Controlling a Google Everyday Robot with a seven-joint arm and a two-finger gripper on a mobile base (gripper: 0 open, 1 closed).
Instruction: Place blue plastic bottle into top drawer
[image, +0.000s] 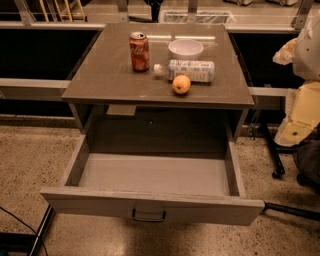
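Note:
The blue plastic bottle (186, 70) lies on its side on the table top (105, 80), white cap pointing left, between the white bowl and the orange. The top drawer (150, 175) is pulled wide open below the table and nothing lies in it. Its front panel carries a small dark handle (148, 216). My arm shows at the right edge of the view. My gripper (289, 50) is up at the far right, off the table's right side and apart from the bottle. It holds nothing that I can see.
A red soda can (139, 51) stands upright at the back left of the table. A white bowl (185, 49) sits behind the bottle. An orange (181, 84) sits just in front of the bottle. A dark cable (20, 225) lies on the floor at the lower left.

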